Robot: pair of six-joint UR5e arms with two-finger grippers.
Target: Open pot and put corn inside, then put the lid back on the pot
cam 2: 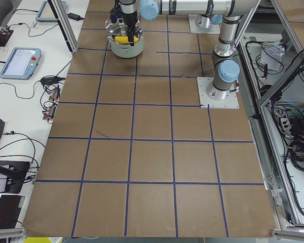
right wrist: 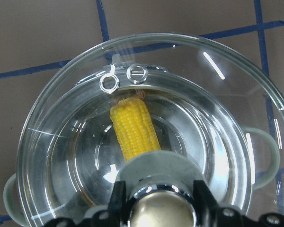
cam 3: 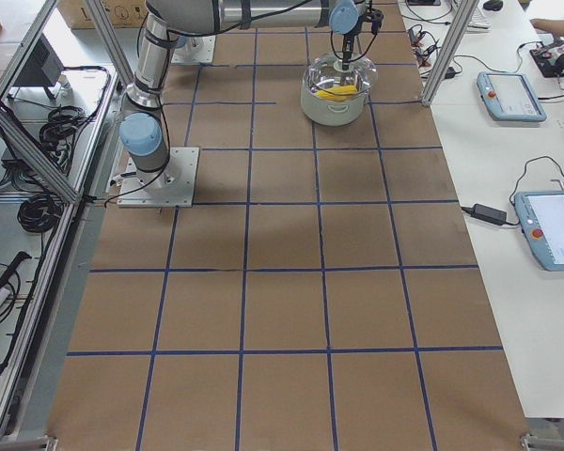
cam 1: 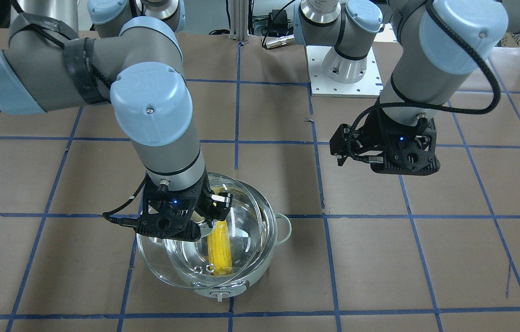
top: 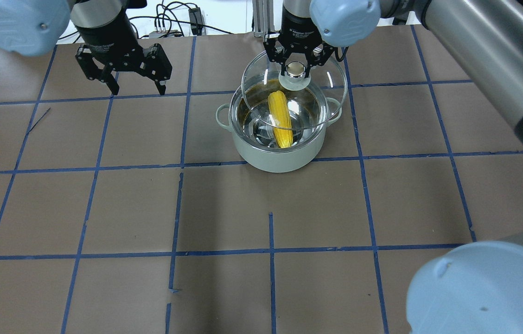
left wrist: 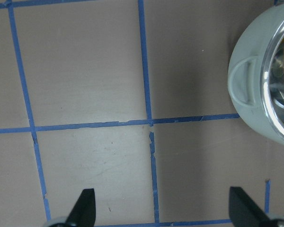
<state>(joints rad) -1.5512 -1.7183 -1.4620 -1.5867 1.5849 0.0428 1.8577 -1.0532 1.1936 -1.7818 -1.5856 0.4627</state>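
Pot (top: 280, 160): overhead view. Stands on the brown tabletop (top: 224, 208), uncovered.
Corn (top: 280, 119): same view. Lies inside the pot on its steel floor.
Lid (top: 319, 95): clear glass, held over the pot with its rim offset from the pot's rim.
Right gripper (top: 294, 69): jaws closed on the lid's knob (top: 295, 71).
Left gripper (top: 138, 90): well apart from the pot — jaws spread wide, holding nothing.
Vent holes (cam 1: 202, 268): front view. They sit over the pot's control-knob side, beside the corn's end.
Corn, right wrist view: seen through the glass, inside the pot; jaws clamp the knob.
Pot handle (left wrist: 241, 82): left wrist view — jaws wide apart over bare tabletop beside the pot.
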